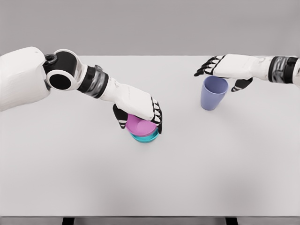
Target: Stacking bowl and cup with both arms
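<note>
The left hand [140,112] is clasping a pink bowl [139,125], seemingly nested in a teal bowl [146,137] beneath its palm. The right hand [225,69], fingers spread and empty, is hovering over the lavender cup [213,93]; a straight, rim-centred descent looks wisest.

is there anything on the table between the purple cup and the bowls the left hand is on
Nothing visible. Bare white table lies between the purple cup, under the open right hand, and the pink bowl nested in the teal bowl. The left hand covers the pink bowl from above.
</note>
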Controlling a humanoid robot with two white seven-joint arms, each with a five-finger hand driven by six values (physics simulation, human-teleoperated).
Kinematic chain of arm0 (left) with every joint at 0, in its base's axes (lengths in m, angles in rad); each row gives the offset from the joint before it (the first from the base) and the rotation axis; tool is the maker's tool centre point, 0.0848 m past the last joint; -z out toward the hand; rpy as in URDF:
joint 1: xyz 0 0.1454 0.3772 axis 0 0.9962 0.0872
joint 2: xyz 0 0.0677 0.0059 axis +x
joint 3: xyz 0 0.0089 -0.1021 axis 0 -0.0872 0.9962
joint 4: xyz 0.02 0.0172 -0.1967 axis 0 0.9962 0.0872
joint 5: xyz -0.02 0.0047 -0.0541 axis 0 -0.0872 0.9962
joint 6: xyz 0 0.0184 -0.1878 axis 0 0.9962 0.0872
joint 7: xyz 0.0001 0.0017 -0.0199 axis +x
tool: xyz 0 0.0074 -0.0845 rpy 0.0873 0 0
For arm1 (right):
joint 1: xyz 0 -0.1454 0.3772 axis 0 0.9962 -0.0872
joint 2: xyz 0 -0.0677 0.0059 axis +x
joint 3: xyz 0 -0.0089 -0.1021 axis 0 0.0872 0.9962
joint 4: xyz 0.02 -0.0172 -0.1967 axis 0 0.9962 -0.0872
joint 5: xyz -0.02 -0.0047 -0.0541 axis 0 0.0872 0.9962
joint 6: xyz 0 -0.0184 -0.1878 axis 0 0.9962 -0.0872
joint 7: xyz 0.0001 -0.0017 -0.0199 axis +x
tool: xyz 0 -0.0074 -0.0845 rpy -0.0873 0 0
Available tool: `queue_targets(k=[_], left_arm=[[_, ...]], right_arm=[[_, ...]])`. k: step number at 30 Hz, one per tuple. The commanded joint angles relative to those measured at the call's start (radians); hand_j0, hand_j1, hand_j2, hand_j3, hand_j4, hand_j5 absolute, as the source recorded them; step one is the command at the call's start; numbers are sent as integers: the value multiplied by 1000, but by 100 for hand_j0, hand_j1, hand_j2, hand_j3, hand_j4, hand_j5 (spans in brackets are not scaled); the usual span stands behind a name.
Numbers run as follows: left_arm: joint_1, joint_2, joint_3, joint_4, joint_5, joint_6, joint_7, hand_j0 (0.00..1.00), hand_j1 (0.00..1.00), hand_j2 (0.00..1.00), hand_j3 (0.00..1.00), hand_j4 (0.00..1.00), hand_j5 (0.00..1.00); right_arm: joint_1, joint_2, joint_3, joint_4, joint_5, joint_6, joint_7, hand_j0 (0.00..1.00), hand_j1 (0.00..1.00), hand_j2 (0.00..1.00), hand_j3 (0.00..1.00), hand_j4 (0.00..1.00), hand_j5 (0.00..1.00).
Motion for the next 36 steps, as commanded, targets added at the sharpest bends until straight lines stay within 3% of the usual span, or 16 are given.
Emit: queue_targets(k=[1,16,21,36], left_arm=[[0,-2,1,1,5,2,0,80,80,80,80,80,80],[15,-5,-1,29,4,2,0,84,84,84,84,84,84],[15,-5,1,30,-7,2,0,99,99,99,99,99,99],[12,6,9,24,8,2,0,100,100,100,100,100,100]], right_arm=[[0,3,0,4,-2,3,0,100,100,100,100,100,100],[-2,0,17,2,-16,3,0,100,100,100,100,100,100],[-2,-2,22,2,-14,3,0,100,100,100,100,100,100],[-2,-2,37,2,-14,3,0,100,100,100,100,100,100]])
